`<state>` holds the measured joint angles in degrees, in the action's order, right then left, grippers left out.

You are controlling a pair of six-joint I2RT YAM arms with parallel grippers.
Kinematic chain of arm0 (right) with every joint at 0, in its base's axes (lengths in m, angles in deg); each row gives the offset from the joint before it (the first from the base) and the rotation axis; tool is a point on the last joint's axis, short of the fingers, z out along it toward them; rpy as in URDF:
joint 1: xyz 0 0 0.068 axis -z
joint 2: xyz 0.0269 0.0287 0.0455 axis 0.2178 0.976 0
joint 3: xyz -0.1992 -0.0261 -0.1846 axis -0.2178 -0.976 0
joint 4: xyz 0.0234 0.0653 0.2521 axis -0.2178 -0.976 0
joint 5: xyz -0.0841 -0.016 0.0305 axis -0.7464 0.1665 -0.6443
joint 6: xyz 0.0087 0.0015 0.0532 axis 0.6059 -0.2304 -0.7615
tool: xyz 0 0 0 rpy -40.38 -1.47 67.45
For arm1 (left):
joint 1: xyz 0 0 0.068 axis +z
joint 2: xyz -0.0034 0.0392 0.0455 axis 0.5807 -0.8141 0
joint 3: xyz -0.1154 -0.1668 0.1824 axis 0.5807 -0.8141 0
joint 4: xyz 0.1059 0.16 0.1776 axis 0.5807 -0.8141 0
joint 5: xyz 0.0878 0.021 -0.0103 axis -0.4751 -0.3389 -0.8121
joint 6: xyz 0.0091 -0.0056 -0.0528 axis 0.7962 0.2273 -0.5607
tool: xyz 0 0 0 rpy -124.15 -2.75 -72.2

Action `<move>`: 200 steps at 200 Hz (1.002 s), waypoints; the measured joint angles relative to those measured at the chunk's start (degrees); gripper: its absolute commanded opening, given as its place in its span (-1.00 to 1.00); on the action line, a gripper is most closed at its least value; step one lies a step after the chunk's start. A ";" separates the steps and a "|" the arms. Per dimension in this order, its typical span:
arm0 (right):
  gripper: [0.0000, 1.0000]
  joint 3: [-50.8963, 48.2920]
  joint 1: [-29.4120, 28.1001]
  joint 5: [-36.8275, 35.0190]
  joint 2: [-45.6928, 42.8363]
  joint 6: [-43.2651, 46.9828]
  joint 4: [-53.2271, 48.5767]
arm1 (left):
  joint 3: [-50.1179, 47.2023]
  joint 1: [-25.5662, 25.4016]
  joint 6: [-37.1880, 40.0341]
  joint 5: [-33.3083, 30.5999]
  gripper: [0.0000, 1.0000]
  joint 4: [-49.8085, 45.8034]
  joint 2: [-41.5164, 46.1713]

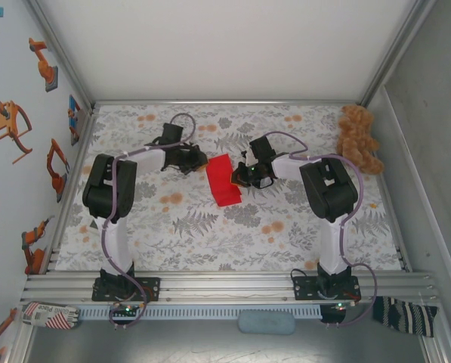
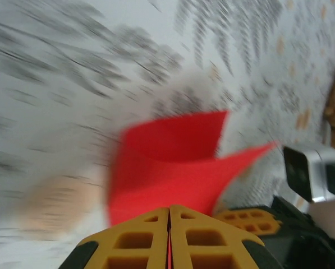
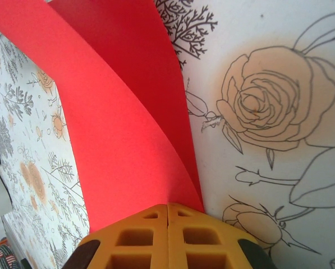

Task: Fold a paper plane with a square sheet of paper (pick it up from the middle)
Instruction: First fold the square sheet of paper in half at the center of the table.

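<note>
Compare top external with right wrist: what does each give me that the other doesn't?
Top external: the left hand at the red sheet's left side, and the teddy bear in the far right corner. Right wrist: the sheet's two curled layers running into the shut right hand, and a rose print on the table cover. Shared: the red sheet, the right hand, the table cover.

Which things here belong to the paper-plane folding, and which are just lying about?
Job: red paper, left pincer, right pincer, only the right shut on it.
Lying about: teddy bear, striped cloth, bluish pad.
</note>
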<state>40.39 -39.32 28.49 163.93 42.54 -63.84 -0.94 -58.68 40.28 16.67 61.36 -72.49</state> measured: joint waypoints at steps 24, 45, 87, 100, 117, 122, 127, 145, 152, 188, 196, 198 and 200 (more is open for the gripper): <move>-1.00 0.00 0.04 0.07 0.04 0.00 0.00 | 0.09 -4.24 -1.95 0.24 -0.81 1.49 -0.81; -1.00 -0.02 0.04 0.07 0.04 0.00 0.02 | 0.70 -4.92 -3.08 -0.20 -0.81 1.42 -2.47; -1.00 -0.11 0.04 0.07 0.04 0.00 0.17 | 3.10 -2.27 -2.54 -2.34 -0.81 -1.18 -5.97; -1.00 -0.11 0.04 0.07 0.09 0.00 0.35 | 4.07 -1.09 -2.14 -1.51 -0.81 -1.70 -6.82; -1.00 -0.11 0.04 0.07 0.26 -0.02 0.96 | 5.51 0.04 -1.40 -1.09 -0.80 -2.54 -7.69; -1.00 -0.11 0.04 0.07 0.31 -0.02 1.11 | 6.21 0.48 -1.11 -0.92 -0.80 -3.08 -8.09; -1.00 -0.11 0.04 0.07 0.37 -0.02 1.29 | 7.17 0.96 -0.83 -0.68 -0.80 -3.69 -8.63; -1.00 -0.09 0.04 0.07 0.50 -0.02 1.84 | 10.75 2.75 0.17 -0.20 -0.80 -5.40 -10.73; -1.00 -0.09 0.04 0.07 0.52 -0.04 2.03 | 12.13 3.43 0.66 -0.17 -0.79 -6.19 -11.45; -1.00 -0.17 0.04 0.07 0.52 -0.26 2.40 | 17.99 6.54 3.74 -2.34 -0.76 -10.23 -13.86; -1.00 -0.22 0.04 0.11 0.52 -0.46 2.51 | 18.62 7.21 4.13 -3.17 -0.76 -10.93 -13.88; -1.00 -0.22 0.04 0.11 0.50 -0.52 2.51 | 18.71 7.32 4.20 -3.32 -0.76 -11.06 -13.88; -1.00 -0.24 0.04 0.13 0.50 -0.55 2.54 | 18.82 7.48 4.24 -3.43 -0.75 -11.21 -13.86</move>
<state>40.15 -39.28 28.62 164.44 42.00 -61.31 17.88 -51.20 44.52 13.24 50.15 -86.35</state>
